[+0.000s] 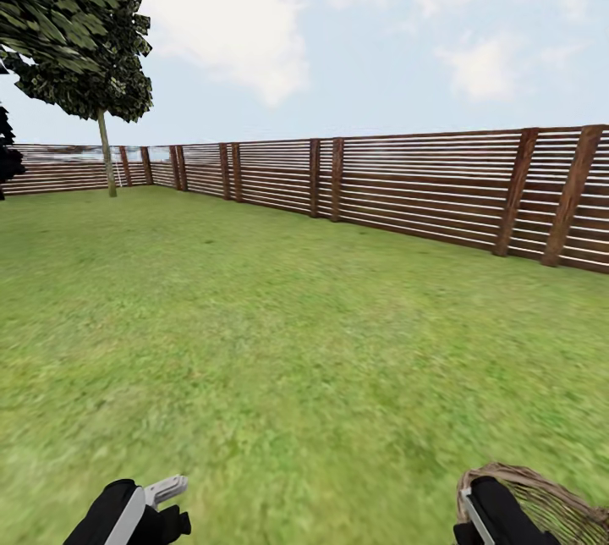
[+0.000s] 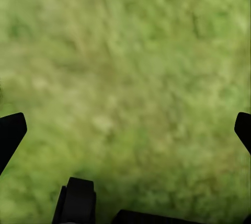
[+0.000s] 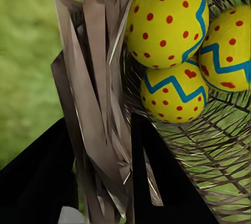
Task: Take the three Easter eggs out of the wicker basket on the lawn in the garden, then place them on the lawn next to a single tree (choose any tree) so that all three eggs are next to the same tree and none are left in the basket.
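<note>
— Right gripper [image 3: 117, 182] first: how does it stand?
— Clamped on the wicker basket [image 3: 99, 104]. In the right wrist view its two dark fingers [image 3: 36, 177] sit either side of the braided rim, with the rim pinched between them. In the head view only a black piece of that arm shows at the bottom right corner, against the basket [image 1: 541, 494], and the frame edge cuts off most of both.
— And the Easter eggs [image 3: 164, 23]?
— All three lie inside the basket, touching one another: one with red dots and a blue-green band, one below it with a zigzag, and a third [image 3: 230, 51] partly cut off by the picture's edge. Through the open weave the grass shows blurred.
— What about the left gripper [image 2: 125, 130]?
— Spread apart and holding nothing. In the left wrist view its dark fingertips [image 2: 10, 132] stand at opposite edges with only blurry lawn [image 2: 125, 67] between them. In the head view it sits at the bottom left [image 1: 165, 494], partly cropped.
— Farther out?
— Wide lawn [image 1: 279, 316] runs to a brown slat fence [image 1: 406, 185]. A tree [image 1: 106, 156] with a thin pale trunk stands far off by the fence corner, its crown cut by the top left edge. A dark shape at the left edge is too cropped to identify.
</note>
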